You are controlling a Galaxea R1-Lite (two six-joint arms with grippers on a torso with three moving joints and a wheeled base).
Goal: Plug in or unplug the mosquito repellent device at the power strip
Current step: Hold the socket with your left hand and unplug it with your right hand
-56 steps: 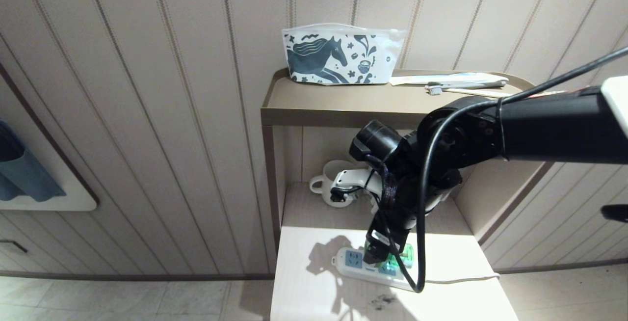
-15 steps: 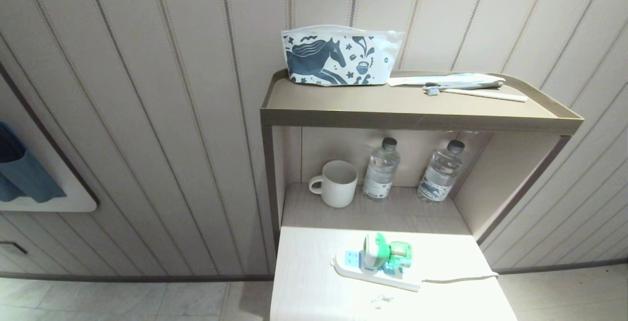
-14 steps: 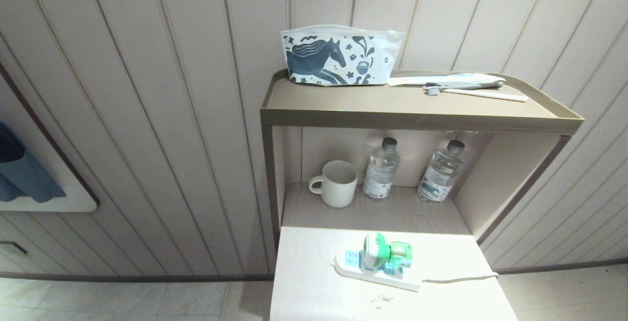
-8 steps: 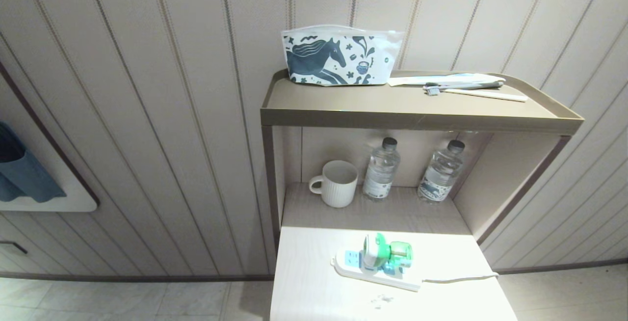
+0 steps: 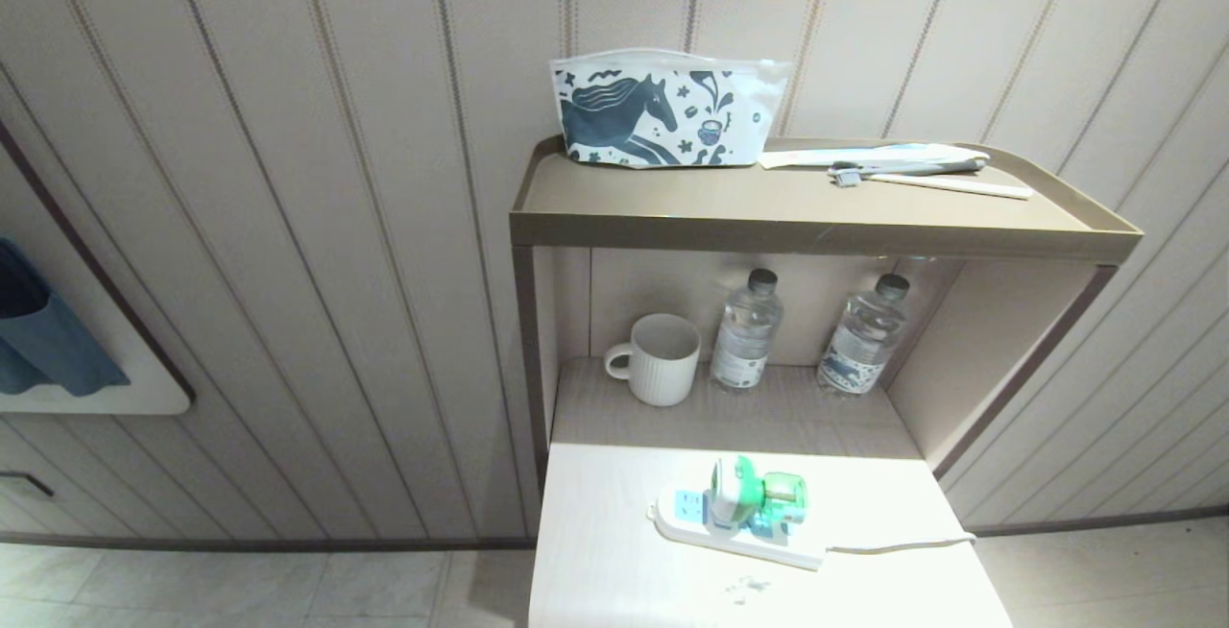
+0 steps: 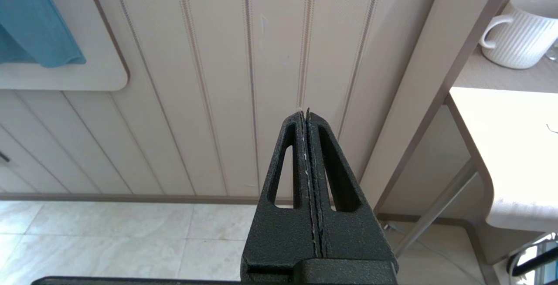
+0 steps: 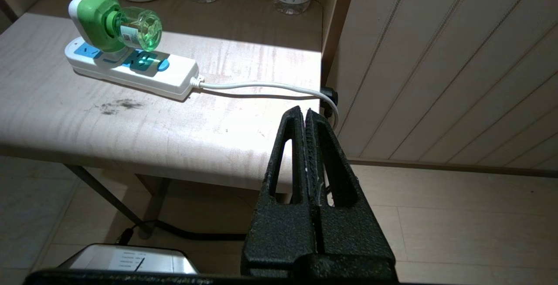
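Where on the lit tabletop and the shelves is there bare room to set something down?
Bare: the tabletop left of and in front of the power strip, and the top shelf in front of the pouch. Crowded: the lower shelf, with mug and two bottles.

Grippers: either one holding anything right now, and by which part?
Nothing is held. Left gripper and right gripper are both shut and empty; the mosquito repellent device sits in the power strip.

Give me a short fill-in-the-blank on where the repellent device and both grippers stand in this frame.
1. The mosquito repellent device stands plugged into the ____.
2. The right gripper, off the table, is ____.
3. The left gripper, facing the wall, is ____.
Missing words: power strip; shut; shut
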